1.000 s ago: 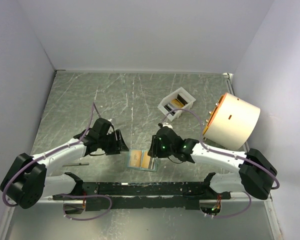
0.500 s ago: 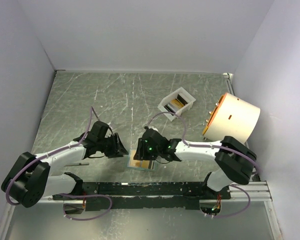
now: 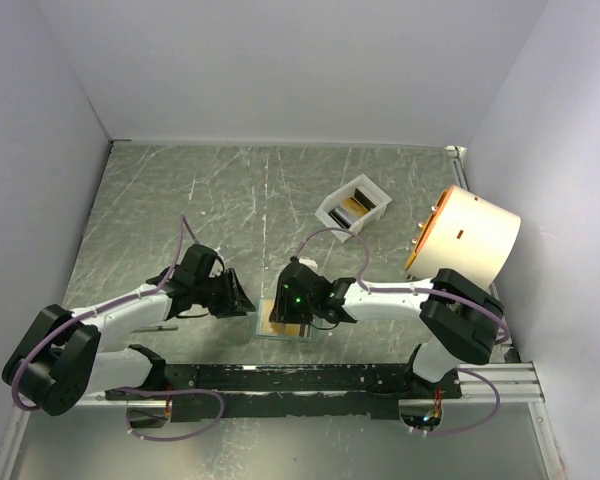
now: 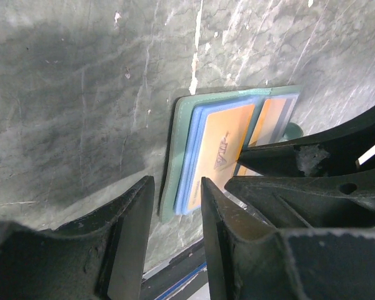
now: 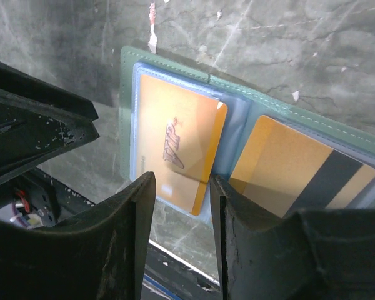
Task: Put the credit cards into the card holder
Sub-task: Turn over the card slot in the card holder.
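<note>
Hovering at open card holder (image 3: 283, 325): left gripper (image 4: 177, 187), right gripper (image 5: 181, 187) both parted, empty; right should slide gold card (image 5: 175, 144) squarely deeper.

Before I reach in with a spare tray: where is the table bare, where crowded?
Bare: the grey marbled tabletop far left, between back wall, left arm and white plastic tray. Crowded: near centre, both jaws over the sage-green card holder; cream drum blocks right.
</note>
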Available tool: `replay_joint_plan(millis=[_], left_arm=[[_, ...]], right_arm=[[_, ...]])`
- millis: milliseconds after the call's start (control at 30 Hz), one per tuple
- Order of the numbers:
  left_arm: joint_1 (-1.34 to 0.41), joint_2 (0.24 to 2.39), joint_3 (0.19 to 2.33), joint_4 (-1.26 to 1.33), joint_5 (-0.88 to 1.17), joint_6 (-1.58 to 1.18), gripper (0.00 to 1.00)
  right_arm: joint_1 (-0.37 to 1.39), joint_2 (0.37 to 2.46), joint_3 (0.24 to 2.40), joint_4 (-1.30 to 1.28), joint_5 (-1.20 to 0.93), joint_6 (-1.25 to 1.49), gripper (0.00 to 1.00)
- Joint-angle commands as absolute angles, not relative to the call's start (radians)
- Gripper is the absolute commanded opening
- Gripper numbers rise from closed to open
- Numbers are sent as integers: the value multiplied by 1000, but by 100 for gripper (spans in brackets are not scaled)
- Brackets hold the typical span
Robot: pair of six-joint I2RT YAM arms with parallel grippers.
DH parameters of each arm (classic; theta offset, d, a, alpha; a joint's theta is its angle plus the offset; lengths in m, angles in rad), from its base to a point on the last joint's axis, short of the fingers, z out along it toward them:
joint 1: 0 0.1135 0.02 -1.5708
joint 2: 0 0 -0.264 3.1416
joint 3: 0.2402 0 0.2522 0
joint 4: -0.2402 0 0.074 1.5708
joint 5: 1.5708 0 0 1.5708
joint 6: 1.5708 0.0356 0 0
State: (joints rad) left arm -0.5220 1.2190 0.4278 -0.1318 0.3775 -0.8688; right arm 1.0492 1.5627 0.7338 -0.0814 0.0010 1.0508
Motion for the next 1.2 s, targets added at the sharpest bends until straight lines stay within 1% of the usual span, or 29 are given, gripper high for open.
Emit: replay_joint_plan(millis=[0, 267, 533, 667, 733, 867, 1067, 1167], left_arm=[[-515, 1207, 432, -127, 371, -867, 47], [-515, 1197, 462, -152, 367, -859, 47], [-515, 1169, 490, -159, 380, -862, 54], [-515, 1168, 483, -113, 422, -864, 53], [-516, 1167, 471, -81, 448, -862, 48], [-535, 1191, 455, -22, 502, -882, 36], [-593, 1232, 427, 113, 531, -948, 18], [-607, 1280, 404, 211, 561, -982, 12]], right_arm=[[1059, 1539, 770, -179, 98, 1056, 41], [1065, 1569, 785, -216, 124, 1054, 40], [1080, 1545, 811, -283, 214, 1044, 36], [1086, 1543, 831, -317, 239, 1030, 35], [1090, 1535, 844, -338, 245, 1010, 35], [1110, 1519, 875, -396, 284, 984, 40], [1139, 1543, 908, -490, 385, 972, 42], [1154, 1575, 931, -536, 435, 967, 43]])
